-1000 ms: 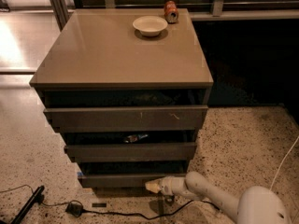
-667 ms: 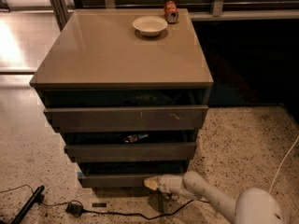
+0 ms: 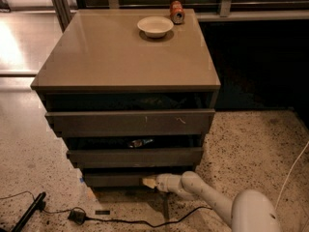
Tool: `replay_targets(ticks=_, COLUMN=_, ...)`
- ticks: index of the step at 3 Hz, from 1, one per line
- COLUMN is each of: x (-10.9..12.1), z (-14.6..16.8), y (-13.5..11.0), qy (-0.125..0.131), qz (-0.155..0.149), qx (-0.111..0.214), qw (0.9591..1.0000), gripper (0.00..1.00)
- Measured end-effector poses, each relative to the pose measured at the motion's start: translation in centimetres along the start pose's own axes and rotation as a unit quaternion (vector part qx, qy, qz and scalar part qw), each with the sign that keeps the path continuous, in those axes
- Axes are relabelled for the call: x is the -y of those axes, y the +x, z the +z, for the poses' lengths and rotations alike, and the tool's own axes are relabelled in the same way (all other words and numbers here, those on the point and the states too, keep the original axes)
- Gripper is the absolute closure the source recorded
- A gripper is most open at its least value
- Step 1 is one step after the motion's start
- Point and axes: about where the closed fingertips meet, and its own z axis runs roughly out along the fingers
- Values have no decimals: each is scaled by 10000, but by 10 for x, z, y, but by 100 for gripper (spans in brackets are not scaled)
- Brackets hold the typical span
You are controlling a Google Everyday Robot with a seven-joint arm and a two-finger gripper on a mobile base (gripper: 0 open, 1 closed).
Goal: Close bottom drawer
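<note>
1. On the speckled floor at the far left lie a dark stick-like tool [image 3: 30, 210] and a black cable [image 3: 120, 221]. The cable runs rightward under the arm and is clear of the drawer's path.
2. The taupe cabinet [image 3: 96, 57] has all three drawers standing out in steps. The top drawer [image 3: 130, 122] is widest, with the middle drawer [image 3: 135, 157] below it.
3. The bottom drawer [image 3: 113, 180] sits lowest, just above the floor. Its plain dark front sits a little behind the middle one, and whether it is fully shut is unclear.
4. The gripper [image 3: 148, 181] is at the right half of that front and seems to touch it, though the shadow there makes contact uncertain. It is shut, and it holds nothing visible.
5. Compared with a second ago, the gripper has moved left and slightly up in the frame, toward the cabinet. The drawer front seems to have moved inward with it. I judge the push is under way, perhaps with some travel left.
6. The white arm [image 3: 207, 197] stretches low from the lower right.
7. On top, a white bowl [image 3: 155, 26] and an orange can [image 3: 177, 11] stand near the back, untouched.
</note>
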Motion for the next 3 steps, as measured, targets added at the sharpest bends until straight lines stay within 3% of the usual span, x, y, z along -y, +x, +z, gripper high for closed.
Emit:
replay_targets(ticks=1, x=0, z=0, y=0, qy=0, qz=0, qx=0, qw=10000, gripper=100)
replay_targets(ticks=3, x=-1, z=-67, y=51, qy=328, qz=339, qx=-246, qw=9986, gripper=100)
